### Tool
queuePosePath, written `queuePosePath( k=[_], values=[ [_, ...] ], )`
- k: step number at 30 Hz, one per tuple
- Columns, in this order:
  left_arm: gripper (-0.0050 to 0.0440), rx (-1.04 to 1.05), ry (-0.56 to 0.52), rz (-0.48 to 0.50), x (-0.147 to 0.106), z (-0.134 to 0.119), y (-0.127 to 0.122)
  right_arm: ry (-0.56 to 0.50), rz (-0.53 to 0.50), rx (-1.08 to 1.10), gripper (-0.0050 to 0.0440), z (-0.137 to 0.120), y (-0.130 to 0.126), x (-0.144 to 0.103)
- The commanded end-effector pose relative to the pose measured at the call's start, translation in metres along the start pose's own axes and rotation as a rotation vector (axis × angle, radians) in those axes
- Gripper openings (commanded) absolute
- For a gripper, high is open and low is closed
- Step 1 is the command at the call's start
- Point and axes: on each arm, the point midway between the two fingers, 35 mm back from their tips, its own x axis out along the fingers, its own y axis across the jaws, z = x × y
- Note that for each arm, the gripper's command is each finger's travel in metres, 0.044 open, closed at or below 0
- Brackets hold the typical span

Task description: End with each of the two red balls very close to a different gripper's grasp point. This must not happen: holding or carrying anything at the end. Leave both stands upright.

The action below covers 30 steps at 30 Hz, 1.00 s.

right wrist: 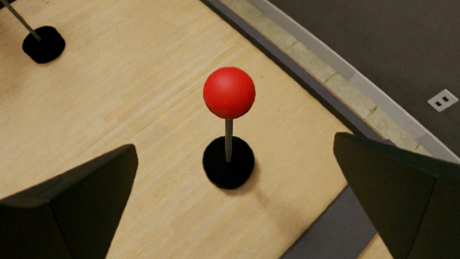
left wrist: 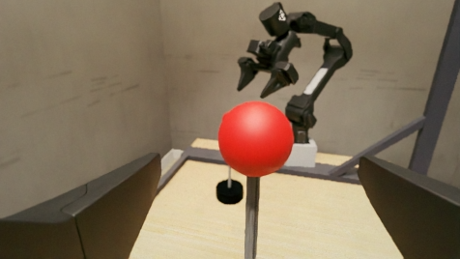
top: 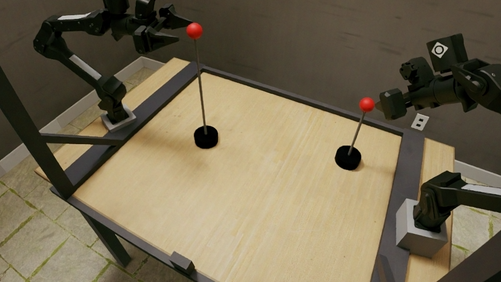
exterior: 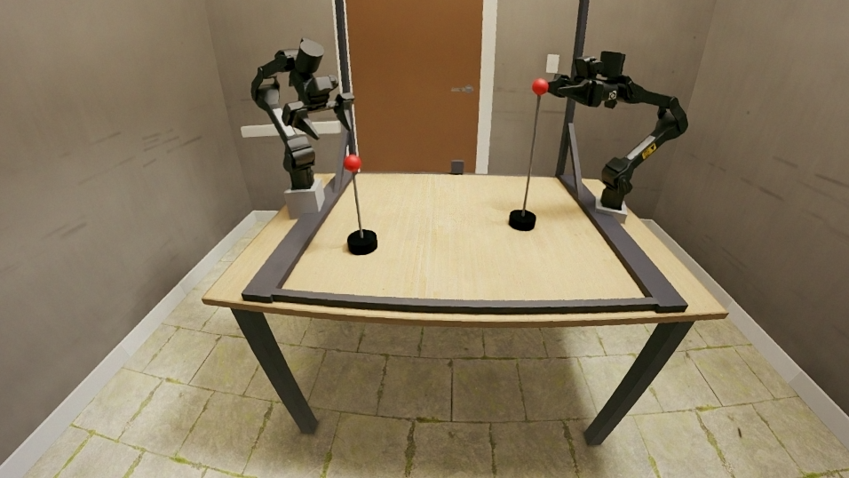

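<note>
Counter of pale wood carries a tall stand with a black disc foot and thin grey rod, and well apart from it a shorter stand of the same make. Both are upright, so that part of the task is met as things lie. The higher red ball tops the tall stand; the lower red ball tops the shorter one.

The left pincer is wide open and holds nothing, its tips near the higher ball. The right pincer, also wide open with nothing gripped, points toward the lower ball, which sits beyond and below its tips.

I judge the left reach nearly done, though its depth is hard to read. The right looks to have farther to go. Each ball must come deeper between its fingers, without knocking either stand.
</note>
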Motion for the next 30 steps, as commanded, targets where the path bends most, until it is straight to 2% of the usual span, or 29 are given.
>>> queuePosePath(
  k=[1,22,30],
  values=[
    [0.044,0.002,-0.025,-0.001,0.01,0.012,0.0,-0.016,-0.002,0.003,0.044,0.005,0.0,-0.003],
    [0.044,0.002,-0.028,-0.001,0.051,0.013,0.0,-0.016,-0.002,0.003,0.044,0.005,0.0,-0.003],
    [0.044,0.002,-0.028,-0.001,0.056,0.013,0.0,-0.016,-0.002,0.003,0.044,0.005,0.0,-0.003]
  ],
)
